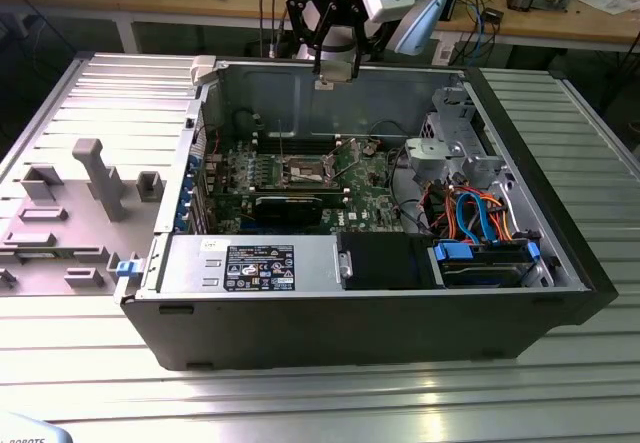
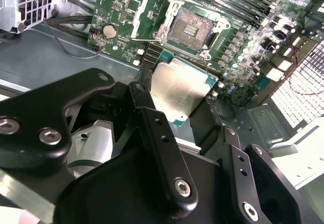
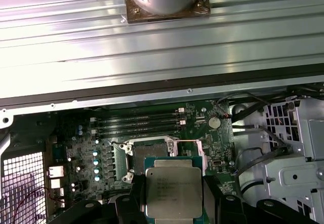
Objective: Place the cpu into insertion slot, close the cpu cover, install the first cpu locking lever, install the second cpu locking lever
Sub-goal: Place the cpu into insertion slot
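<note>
- End effector (image 2: 174,102) is clenched on the cpu (image 2: 178,93), with fingers (image 2: 152,123) on two opposite edges. The chip hangs above the motherboard (image 2: 243,47), near the insertion slot (image 2: 190,28) but not in it yet.
- Step in hand, imo: seating the cpu. Keep the chip flat, match its corners w/ the slot rim, and descend straight & slow, since a tilt may bend the contacts.
- The cpu cover (image 2: 148,15) looks folded open beside the slot, so the way seems free.
- Second wrist view gives the slot's dark centre in full. In the first wrist view the chip hides part of it, but the grasp's squareness reads better there.
- Exterior view gives height: the end effector is near the top rim of the pc case (image 1: 350,323), which stands on the desk (image 1: 300,403).
</note>
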Robot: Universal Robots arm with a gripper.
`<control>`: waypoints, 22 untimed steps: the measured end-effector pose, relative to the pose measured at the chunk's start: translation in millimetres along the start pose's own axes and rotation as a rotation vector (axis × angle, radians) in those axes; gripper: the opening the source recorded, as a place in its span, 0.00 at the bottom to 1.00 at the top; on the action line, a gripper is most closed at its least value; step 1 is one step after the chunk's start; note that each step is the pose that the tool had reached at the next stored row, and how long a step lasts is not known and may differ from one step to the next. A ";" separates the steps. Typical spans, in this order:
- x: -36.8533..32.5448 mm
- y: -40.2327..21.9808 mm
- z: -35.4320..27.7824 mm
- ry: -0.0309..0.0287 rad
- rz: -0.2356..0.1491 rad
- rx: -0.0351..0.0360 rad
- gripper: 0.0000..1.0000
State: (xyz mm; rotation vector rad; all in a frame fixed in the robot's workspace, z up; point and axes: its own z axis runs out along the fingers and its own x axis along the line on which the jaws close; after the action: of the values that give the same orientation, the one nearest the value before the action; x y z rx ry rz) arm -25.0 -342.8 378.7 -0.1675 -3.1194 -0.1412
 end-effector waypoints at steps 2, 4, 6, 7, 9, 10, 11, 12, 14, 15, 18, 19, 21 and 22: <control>0.1 0.0 0.0 0.0000 0.000 0.0001 0.54; 0.7 -0.1 0.3 0.0000 0.000 -0.0001 0.54; 0.9 -0.1 0.5 -0.0001 0.000 0.0000 0.54; 2.0 -0.3 1.2 -0.0001 0.000 0.0000 0.54; 2.4 -0.4 1.4 0.0000 0.000 -0.0001 0.54; 2.4 -0.4 1.4 -0.0001 0.000 -0.0002 0.54; 2.9 -0.4 1.5 -0.0001 0.001 -0.0002 0.54; 3.2 -0.5 1.5 -0.0002 0.002 -0.0003 0.54; 3.1 -0.5 1.5 -0.0003 0.003 -0.0002 0.54; 3.1 -0.5 1.5 -0.0004 0.003 -0.0002 0.54; 3.2 -0.5 1.5 -0.0004 0.004 0.0002 0.54; 3.4 -0.5 1.5 -0.0005 0.005 0.0002 0.54; 4.5 -0.6 1.6 -0.0015 0.015 -0.0001 0.54; 4.8 -0.7 1.5 -0.0017 0.017 -0.0001 0.54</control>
State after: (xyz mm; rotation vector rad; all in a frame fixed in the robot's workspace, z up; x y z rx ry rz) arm -29.8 -342.8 377.2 -0.1949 -3.1186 -0.1410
